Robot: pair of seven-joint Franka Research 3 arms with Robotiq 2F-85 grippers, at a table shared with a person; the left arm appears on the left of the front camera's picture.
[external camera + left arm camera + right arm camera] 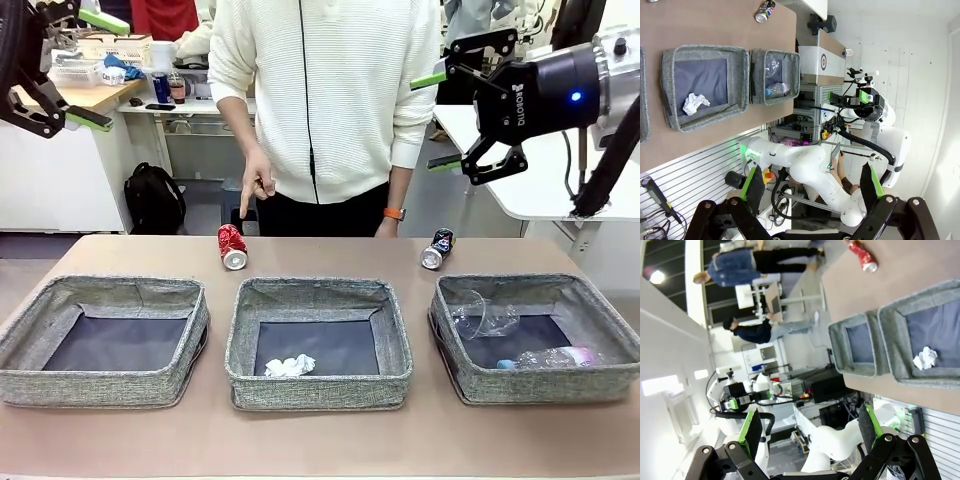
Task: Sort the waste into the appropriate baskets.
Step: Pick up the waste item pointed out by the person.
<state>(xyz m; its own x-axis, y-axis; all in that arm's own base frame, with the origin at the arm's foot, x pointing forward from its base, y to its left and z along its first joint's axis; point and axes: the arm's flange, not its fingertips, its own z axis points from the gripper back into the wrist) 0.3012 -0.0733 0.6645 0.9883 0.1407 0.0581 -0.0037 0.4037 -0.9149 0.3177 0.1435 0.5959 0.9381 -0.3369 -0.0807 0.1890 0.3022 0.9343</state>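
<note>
Two tools, both spread and holding nothing: the left tool (pixel 95 70), cut off by the frame edge, and the right tool (pixel 438 120). Below on the bench (pixel 330 255) are three baskets: the left basket (pixel 100 385), the middle basket (pixel 320 390) with one paper ball (pixel 290 366), and the right basket (pixel 540 385) with one cup (pixel 483 315) and one bottle (pixel 548 358), partly hidden by its wall. Two cans lie beyond them, the red can (pixel 232 247) and the dark can (pixel 437 249).

The front camera is sitting at the robot's edge of the table (pixel 320 255), looking straight across it from close in at the person (pixel 330 90) standing on the far side. Both wrist cameras are hanging high and well back, rolled sideways and looking out across the room, with the tabletop to one side. All three are catching the middle basket (pixel 318 288) with the crumpled white paper ball (pixel 289 366) in it.
</note>
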